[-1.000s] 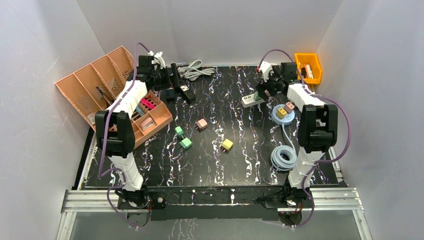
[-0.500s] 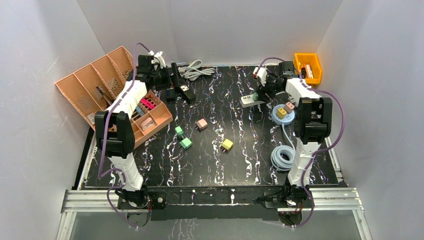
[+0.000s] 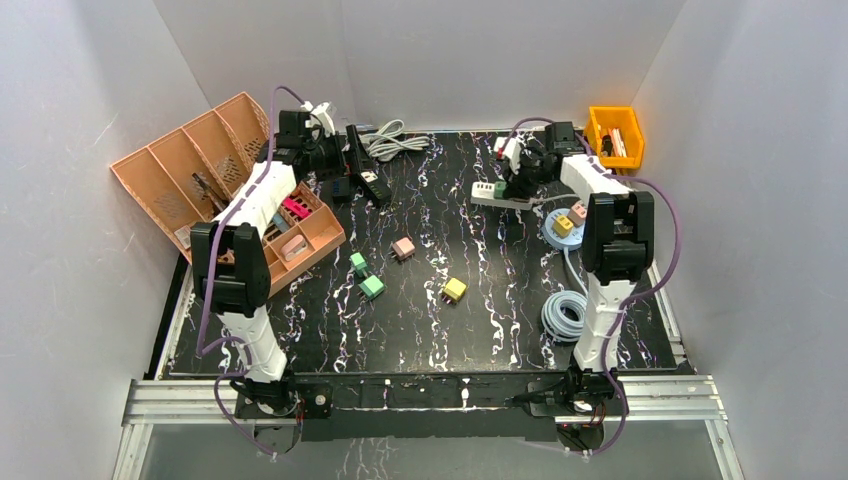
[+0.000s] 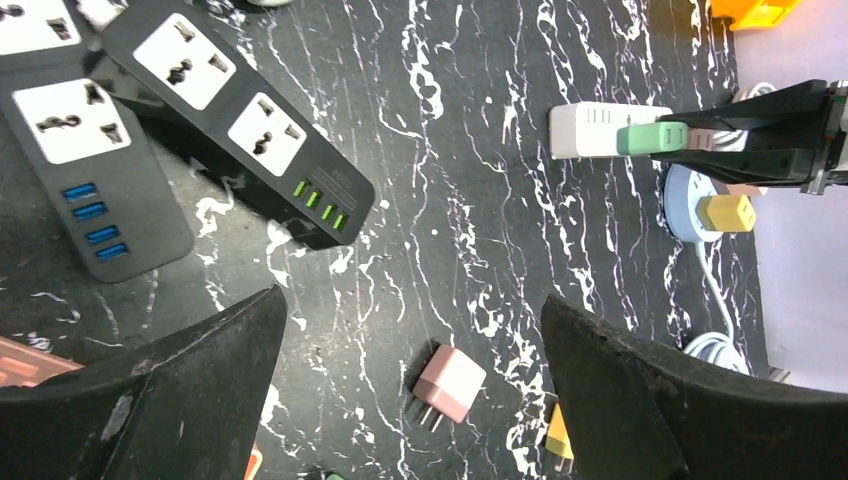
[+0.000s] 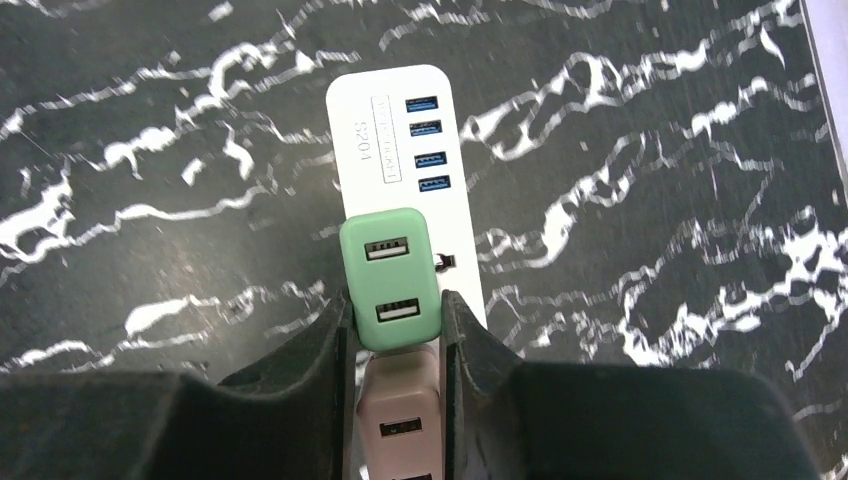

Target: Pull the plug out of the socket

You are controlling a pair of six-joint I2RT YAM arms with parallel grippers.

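The right gripper (image 5: 395, 308) clamps the green plug (image 5: 388, 270) by its sides, over the white strip (image 5: 395, 115) at the far right, ready for a straight pull; whether its prongs are seated is unclear. The left gripper (image 4: 412, 300) hangs open near the black strips (image 4: 240, 130).

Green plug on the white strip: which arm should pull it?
Right. The right gripper is closed on the green plug seated in the white power strip. The left gripper hangs open near the black power strips, well away.
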